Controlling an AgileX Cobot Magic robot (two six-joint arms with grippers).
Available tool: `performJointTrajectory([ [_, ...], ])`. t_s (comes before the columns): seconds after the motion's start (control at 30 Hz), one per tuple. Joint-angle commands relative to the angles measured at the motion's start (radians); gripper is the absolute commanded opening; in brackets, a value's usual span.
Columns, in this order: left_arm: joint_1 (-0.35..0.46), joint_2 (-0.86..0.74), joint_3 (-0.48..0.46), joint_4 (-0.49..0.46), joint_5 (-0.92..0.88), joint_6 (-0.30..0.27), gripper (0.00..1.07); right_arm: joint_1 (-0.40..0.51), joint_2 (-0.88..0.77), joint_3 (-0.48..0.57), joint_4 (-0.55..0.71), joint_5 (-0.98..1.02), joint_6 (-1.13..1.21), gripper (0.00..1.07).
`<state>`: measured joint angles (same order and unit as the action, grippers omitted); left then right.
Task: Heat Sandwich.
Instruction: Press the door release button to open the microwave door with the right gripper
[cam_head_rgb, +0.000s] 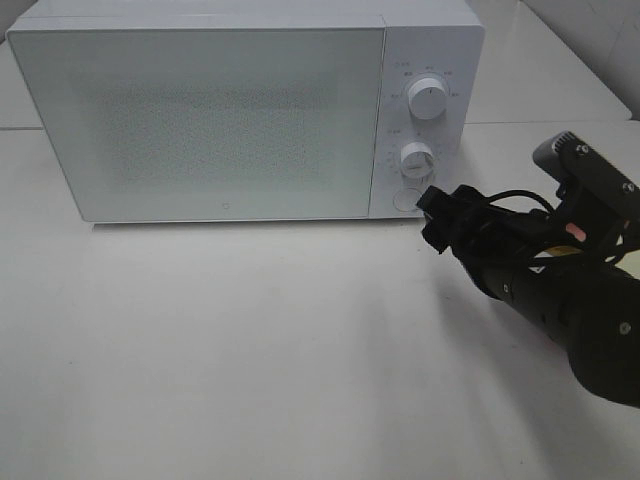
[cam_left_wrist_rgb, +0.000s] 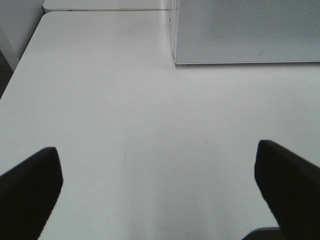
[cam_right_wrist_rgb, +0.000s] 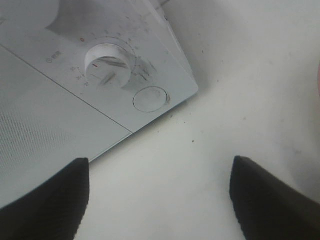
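left fingers (cam_left_wrist_rgb: 30, 187): wide open over tabletop (cam_left_wrist_rgb: 150, 100) | right fingers (cam_head_rgb: 437, 205): open, empty, near microwave button (cam_head_rgb: 405, 198), contact unclear

Sandwich unseen, in no camera view

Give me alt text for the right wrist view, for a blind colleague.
Open, empty right gripper over a white table, aimed at the round button beside a dial on a white microwave. The door is shut.
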<state>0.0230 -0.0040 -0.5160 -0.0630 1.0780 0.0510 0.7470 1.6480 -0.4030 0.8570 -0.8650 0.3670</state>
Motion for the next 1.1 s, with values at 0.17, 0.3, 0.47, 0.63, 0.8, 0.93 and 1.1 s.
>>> performJointTrajectory([
  [0.17, 0.003, -0.021, 0.000, 0.002, -0.010, -0.004, 1.00, 0.005, -0.002, 0.003, -0.011, 0.034, 0.399, 0.73],
  [0.3, 0.003, -0.021, 0.000, 0.002, -0.010, -0.004, 1.00, 0.005, -0.002, 0.003, -0.011, 0.046, 0.610, 0.67],
  [0.47, 0.003, -0.021, 0.000, 0.002, -0.010, -0.004, 1.00, 0.005, -0.002, 0.003, -0.011, 0.051, 0.733, 0.55],
  [0.63, 0.003, -0.021, 0.000, 0.002, -0.010, -0.004, 1.00, 0.005, -0.002, 0.003, -0.011, 0.051, 0.810, 0.32],
  [0.8, 0.003, -0.021, 0.000, 0.002, -0.010, -0.004, 1.00, 0.000, -0.002, 0.003, -0.010, 0.070, 0.812, 0.02],
  [0.93, 0.003, -0.021, 0.000, 0.002, -0.010, -0.004, 1.00, 0.000, -0.002, 0.002, -0.011, 0.082, 0.813, 0.00],
  [1.1, 0.003, -0.021, 0.000, 0.002, -0.010, -0.004, 1.00, -0.001, 0.009, -0.002, -0.011, 0.078, 0.813, 0.00],
])
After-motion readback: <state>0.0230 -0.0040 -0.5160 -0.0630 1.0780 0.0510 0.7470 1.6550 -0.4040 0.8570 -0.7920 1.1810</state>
